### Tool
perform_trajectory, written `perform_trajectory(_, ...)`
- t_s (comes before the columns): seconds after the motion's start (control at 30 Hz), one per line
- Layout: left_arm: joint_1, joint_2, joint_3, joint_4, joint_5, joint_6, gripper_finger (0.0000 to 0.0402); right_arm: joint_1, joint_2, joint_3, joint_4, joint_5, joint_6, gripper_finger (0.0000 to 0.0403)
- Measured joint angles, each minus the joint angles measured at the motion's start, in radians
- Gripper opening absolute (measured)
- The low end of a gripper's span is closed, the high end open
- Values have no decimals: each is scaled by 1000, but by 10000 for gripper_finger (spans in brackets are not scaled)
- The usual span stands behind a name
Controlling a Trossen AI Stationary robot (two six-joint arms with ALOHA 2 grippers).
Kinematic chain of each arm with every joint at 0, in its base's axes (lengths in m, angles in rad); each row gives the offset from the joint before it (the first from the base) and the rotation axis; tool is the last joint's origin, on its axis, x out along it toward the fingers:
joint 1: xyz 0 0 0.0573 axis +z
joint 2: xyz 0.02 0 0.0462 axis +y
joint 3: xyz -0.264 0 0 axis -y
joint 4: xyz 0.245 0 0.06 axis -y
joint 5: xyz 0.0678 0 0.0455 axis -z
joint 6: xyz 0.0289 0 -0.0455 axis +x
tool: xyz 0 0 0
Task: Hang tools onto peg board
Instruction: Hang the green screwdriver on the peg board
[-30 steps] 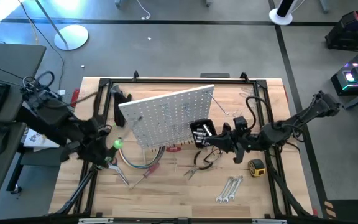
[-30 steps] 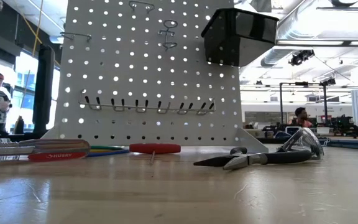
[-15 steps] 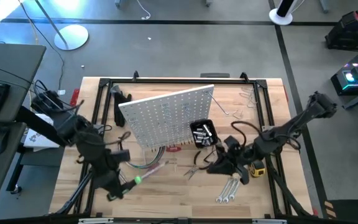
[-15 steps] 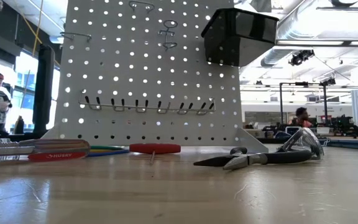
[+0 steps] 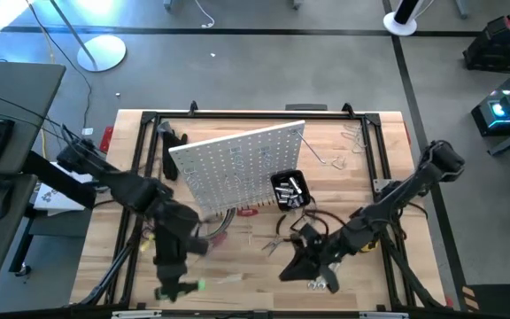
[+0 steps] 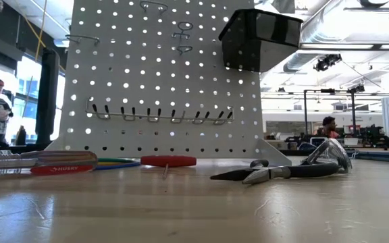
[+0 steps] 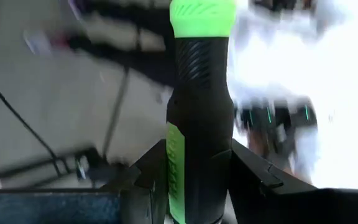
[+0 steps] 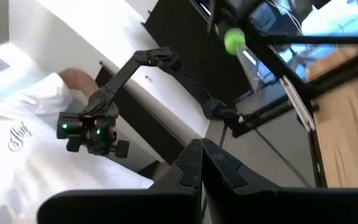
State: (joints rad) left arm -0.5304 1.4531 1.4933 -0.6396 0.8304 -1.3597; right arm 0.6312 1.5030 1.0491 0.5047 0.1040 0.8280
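Left wrist view shows the left gripper clamped on the green screwdriver, probably for hanging. The peg board stands mid-table. The right gripper, fingers together, holds nothing.

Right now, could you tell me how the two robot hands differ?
The left hand grips a green-and-black screwdriver; the right hand is shut and empty. In the high view, the left hand sits at the table's near-left edge, the right hand near the wrenches. Both are clear of the peg board.
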Motion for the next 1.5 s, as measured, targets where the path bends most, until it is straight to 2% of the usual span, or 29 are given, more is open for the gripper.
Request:
perform_trajectory(0.1, -1, 46, 0, 48, 141, 8, 115, -6, 56, 117, -94, 0, -89, 0)
perform_trajectory(0.2, 19, 81, 0, 62, 204, 61, 115, -20, 102, 247, -312, 10, -152, 0)
perform_trajectory(0.37, 80, 123, 0, 62, 200, 133, 115, -42, 171, 447, -607, 42, -209, 0)
perform_trajectory(0.6, 156, 154, 1, 64, 158, 152, 115, -51, 233, 678, -929, 115, -246, 10)
perform_trajectory(0.73, 191, 176, 1, 84, 170, 165, 115, -51, 260, 776, -1110, 112, -253, 61)
perform_trajectory(0.93, 242, 204, 1, 228, 192, 130, 115, -50, 297, 867, -1215, 116, -384, 174)
perform_trajectory(1.07, 279, 206, 1, 292, 197, 109, 115, -55, 326, 879, -1323, 152, -440, 211)
perform_trajectory(1.27, 315, 203, 1, 295, 196, 127, 115, -64, 324, 881, -1364, 255, -418, 203)
perform_trajectory(1.5, 348, 203, 1, 292, 183, 161, 115, -64, 323, 881, -1341, 271, -453, 134)
